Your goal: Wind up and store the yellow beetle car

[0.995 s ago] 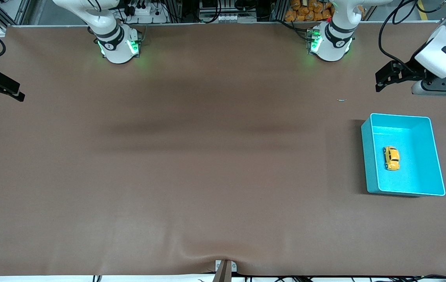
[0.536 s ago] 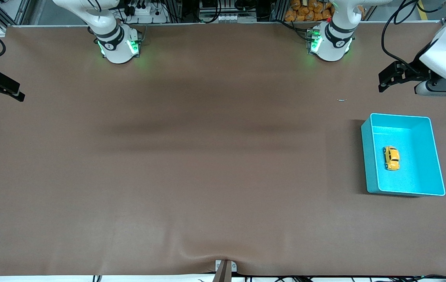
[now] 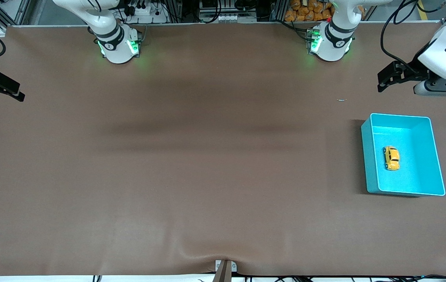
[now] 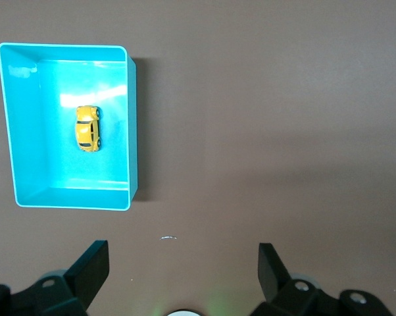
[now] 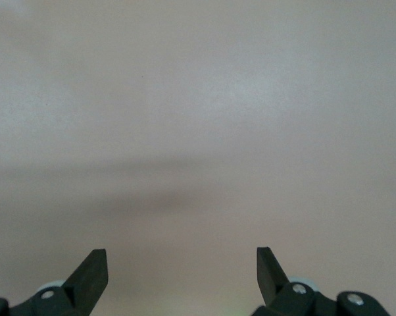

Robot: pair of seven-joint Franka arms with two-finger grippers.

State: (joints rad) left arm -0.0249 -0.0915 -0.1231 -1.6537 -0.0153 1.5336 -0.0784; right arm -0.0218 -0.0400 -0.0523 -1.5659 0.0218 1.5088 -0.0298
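The yellow beetle car [image 3: 391, 158] is tiny and rounded, and it lies on the floor of a teal bin [image 3: 368, 156] toward the left arm's end of the table. In the left wrist view the car [image 4: 87, 128] rests inside the bin [image 4: 133, 125] with nothing touching it. My left gripper [image 3: 380, 82] hangs open and empty over bare table beside the bin, its dark fingers [image 4: 93, 266] spread wide. My right gripper [image 3: 15, 91] waits open and empty over the table edge at the right arm's end, and its wrist view shows only bare brown surface between its fingers [image 5: 93, 270].
The brown table cover [image 3: 207, 164] spreads wide between the arms. A small silvery scrap [image 3: 341, 100] lies on it near the bin, also seen as a scrap [image 4: 168, 237] in the left wrist view. The two arm bases [image 3: 119, 45] stand along the table's back edge.
My left gripper has stayed in place near the bin. The car, the bin and the right arm have not moved.
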